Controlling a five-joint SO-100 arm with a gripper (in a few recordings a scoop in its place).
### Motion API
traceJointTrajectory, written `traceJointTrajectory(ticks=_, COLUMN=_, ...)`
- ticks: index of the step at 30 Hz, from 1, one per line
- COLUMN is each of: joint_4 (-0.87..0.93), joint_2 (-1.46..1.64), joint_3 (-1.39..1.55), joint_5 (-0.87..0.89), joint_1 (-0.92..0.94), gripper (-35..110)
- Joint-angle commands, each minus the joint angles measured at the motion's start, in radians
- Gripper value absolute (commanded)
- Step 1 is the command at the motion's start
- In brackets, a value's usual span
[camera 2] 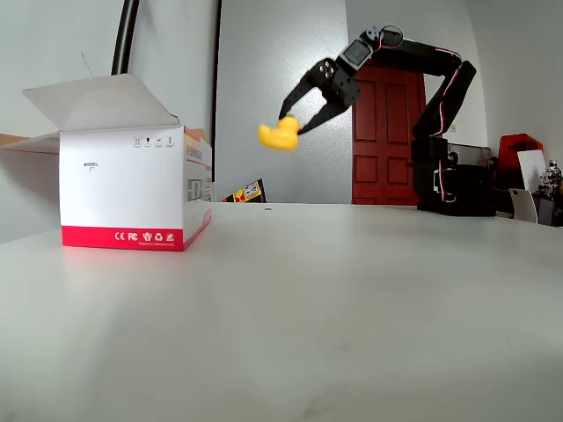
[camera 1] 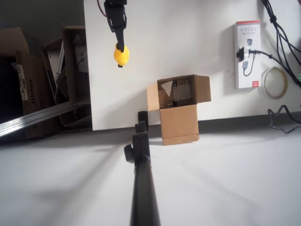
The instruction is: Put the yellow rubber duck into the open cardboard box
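Gripper (camera 2: 296, 128) holding one duck (camera 2: 280, 134)

- On my feed the yellow rubber duck (camera 1: 121, 54) reads bright yellow, with a small dark spot at its lower end in the overhead view.
- The tool (camera 2: 293, 125) is black, and I see red and white wires along the black arm (camera 2: 440, 88).
- The open cardboard box (camera 1: 178, 109) is plain brown corrugated card, darker inside.
- The bench (camera 1: 188, 42) is white.
- The product box (camera 2: 132, 189) is white with a red band along its bottom and small grey printing.
- The tape roll (camera 1: 274, 82) is pale yellowish and see-through.
- The door (camera 2: 383, 141) behind the arm is dark red.
- I see black cables (camera 1: 282, 28) at the overhead view's right edge.
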Motion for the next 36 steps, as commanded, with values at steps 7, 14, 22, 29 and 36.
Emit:
traceJointTrajectory(ticks=7, joint_4=0.1, joint_2=-0.055, joint_3=-0.253, joint_5=0.023, joint_1=-0.092, gripper=10)
traceJointTrajectory(ticks=14, joint_4=0.106, joint_2=-0.193, joint_3=-0.37, joint_5=0.026, joint_1=-0.192, gripper=10)
traceJointTrajectory(ticks=22, joint_4=0.098, joint_2=-0.408, joint_3=-0.537, joint_5=0.037, joint_1=-0.27, gripper=10)
traceJointTrajectory(ticks=29, joint_4=0.101, joint_2=-0.566, joint_3=-0.704, joint_5=0.041, joint_1=-0.321, gripper=9)
traceJointTrajectory(ticks=36, joint_4=0.098, joint_2=-0.686, joint_3=-0.851, joint_5=0.057, joint_1=-0.359, gripper=9)
